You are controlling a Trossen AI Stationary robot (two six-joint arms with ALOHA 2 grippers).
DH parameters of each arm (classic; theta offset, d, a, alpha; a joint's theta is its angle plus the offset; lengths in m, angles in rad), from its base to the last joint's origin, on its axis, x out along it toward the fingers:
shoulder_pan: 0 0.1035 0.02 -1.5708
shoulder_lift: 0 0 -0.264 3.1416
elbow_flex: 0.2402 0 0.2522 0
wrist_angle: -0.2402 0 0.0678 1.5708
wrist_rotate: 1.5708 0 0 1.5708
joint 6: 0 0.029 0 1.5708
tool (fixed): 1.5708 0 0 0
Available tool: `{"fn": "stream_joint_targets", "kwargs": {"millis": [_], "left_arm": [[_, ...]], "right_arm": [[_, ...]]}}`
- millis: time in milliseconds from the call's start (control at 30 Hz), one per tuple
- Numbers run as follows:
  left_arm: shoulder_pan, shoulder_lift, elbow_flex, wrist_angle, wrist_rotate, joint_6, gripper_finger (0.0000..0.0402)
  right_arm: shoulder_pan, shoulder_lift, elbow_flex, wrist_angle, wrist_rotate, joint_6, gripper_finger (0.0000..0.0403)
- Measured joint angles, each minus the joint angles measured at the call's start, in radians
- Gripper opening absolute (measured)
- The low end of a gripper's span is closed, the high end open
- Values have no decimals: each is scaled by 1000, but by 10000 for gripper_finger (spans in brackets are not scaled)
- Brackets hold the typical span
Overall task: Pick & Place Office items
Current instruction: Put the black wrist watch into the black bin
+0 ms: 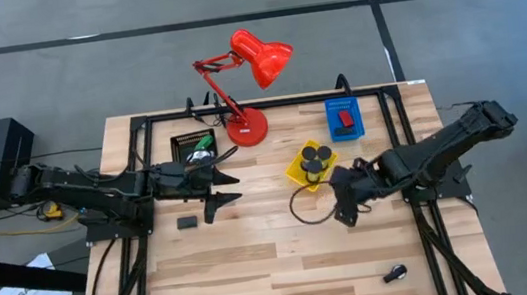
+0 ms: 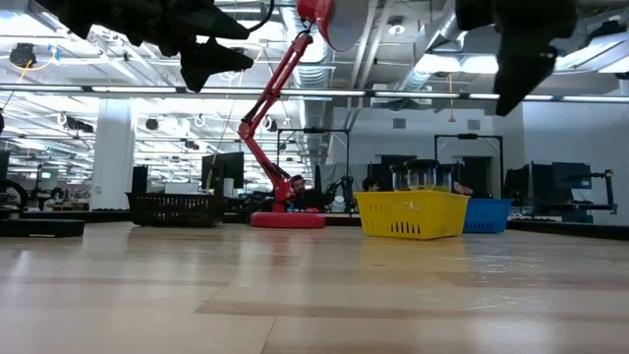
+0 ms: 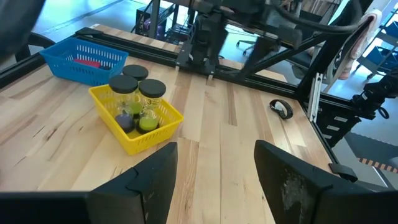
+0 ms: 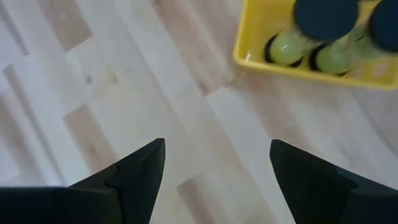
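Your right gripper (image 1: 346,220) hovers spread and empty at five o'clock of the yellow tray (image 1: 296,174), where the black-lidded jars (image 1: 314,156) are sorted, while your left gripper (image 1: 219,193), also spread, hangs above the black block (image 1: 187,221), likely next.

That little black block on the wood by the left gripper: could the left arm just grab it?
Probably yes. The black block lies alone on bare wood just beside the open left gripper, nothing between them.
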Motion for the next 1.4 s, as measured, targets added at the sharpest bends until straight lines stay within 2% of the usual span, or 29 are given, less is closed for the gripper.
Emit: {"fn": "stream_joint_targets", "kwargs": {"millis": [500,700,867,967,1167,1333,1400], "left_arm": [[0,0,0,0,0,-26,209],[0,0,0,0,0,-26,209],[0,0,0,0,0,-26,209],[0,0,0,0,0,-26,209],[0,0,0,0,0,-26,209],[0,0,0,0,0,-27,209],[0,0,0,0,0,-27,209]], "right_arm": [[360,1,-20,36,0,146,281],[464,42,-19,55,-24,160,281],[527,135,-20,78,-31,160,281],[547,207,-21,84,-116,154,281],[545,349,-12,94,-387,151,281],[545,443,-12,98,-657,104,281],[545,471,-12,107,-690,97,281]]}}
